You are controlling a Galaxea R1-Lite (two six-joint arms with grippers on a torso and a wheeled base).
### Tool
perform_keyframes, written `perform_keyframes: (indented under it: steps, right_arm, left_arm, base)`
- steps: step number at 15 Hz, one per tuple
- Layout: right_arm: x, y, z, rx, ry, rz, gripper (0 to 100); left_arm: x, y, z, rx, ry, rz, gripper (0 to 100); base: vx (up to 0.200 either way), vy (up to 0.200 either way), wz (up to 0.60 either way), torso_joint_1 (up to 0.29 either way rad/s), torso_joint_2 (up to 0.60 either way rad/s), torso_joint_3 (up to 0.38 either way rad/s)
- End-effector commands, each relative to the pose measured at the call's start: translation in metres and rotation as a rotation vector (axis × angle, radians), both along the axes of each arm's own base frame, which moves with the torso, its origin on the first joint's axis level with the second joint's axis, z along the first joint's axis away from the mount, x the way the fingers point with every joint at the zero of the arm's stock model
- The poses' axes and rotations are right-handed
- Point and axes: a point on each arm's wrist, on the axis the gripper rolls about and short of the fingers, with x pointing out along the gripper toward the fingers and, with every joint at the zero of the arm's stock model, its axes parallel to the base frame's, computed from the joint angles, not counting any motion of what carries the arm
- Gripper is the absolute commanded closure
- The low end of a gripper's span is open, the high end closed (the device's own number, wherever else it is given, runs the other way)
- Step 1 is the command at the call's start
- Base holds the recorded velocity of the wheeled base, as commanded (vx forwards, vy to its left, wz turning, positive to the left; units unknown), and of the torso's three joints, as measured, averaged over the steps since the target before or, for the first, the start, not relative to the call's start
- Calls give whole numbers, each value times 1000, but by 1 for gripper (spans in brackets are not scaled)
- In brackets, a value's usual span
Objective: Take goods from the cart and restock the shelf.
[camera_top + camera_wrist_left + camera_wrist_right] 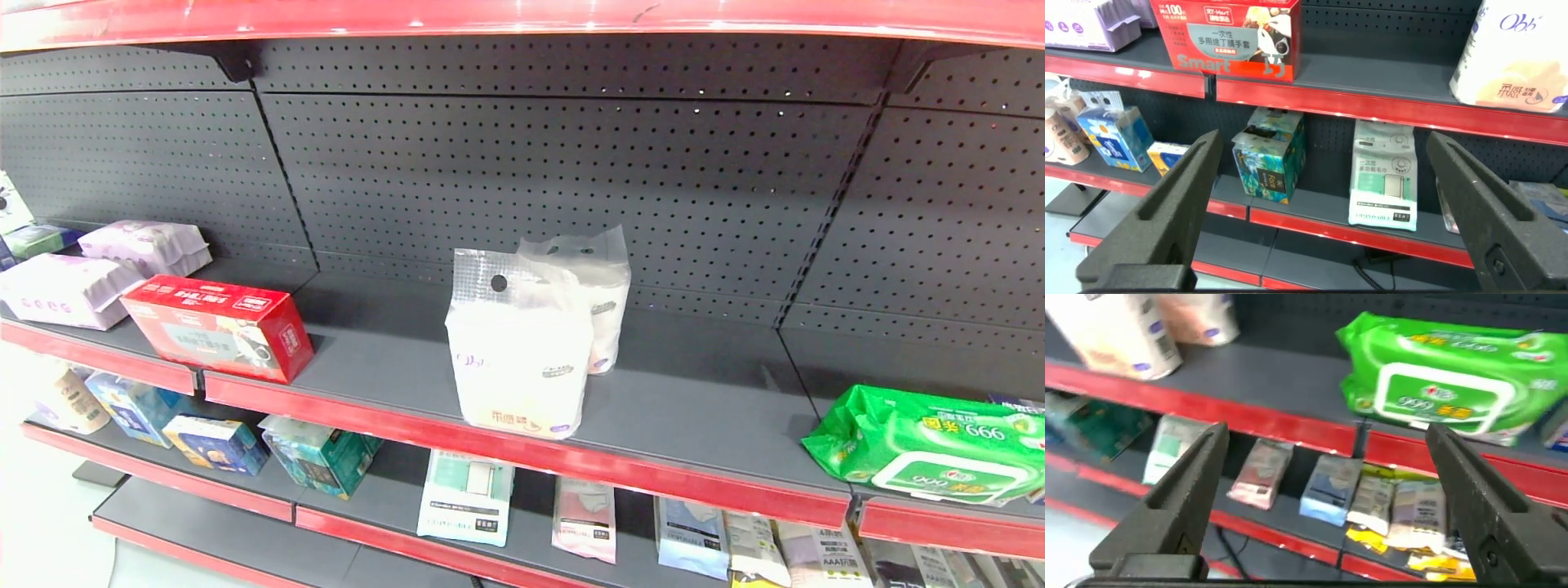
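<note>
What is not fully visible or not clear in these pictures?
Head view: rear tissue pack, half hidden behind the front tissue pack.
Head view: green wipes pack, cut off by the right edge.
Left wrist view: red box, cut off by the top edge.
Right wrist view: small packets under the green wipes pack, blurred.

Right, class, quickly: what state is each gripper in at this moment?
Left gripper: open, holding nothing.
Right gripper: open, holding nothing.
</note>
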Motion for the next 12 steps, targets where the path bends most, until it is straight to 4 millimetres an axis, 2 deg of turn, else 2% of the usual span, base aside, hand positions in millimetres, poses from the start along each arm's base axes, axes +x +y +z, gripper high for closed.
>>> perform_keyframes:
  steps: [1,3,6,7,9,12]
  right_arm:
    - [1,0,0,3,10,6,0]
    - [-1,-4,0,-29,-10,-12,0]
    - [1,-9,-4,-48,-5,-216,0]
    - [0,-11,-6,-25,16,-236,0]
    - [-3,-11,-8,-24,-33,-139,0]
    - [-7,-12,-8,-8,-81,-160,0]
  left_arm:
    - [0,0,0,0,1,0,0]
    - [0,0,0,0,1,1,0]
    - [0,0,0,0,1,0,0]
    - [0,0,0,0,1,0,0]
    - [0,0,0,0,1,1,0]
    - [0,0,0,0,1,0,0]
  base:
    - [0,0,0,0,0,0]
    - [0,0,0,0,0,0]
    - [0,0,0,0,0,0]
    - [0,0,0,0,0,0]
    - [0,0,0,0,0,0]
    - [0,0,0,0,0,0]
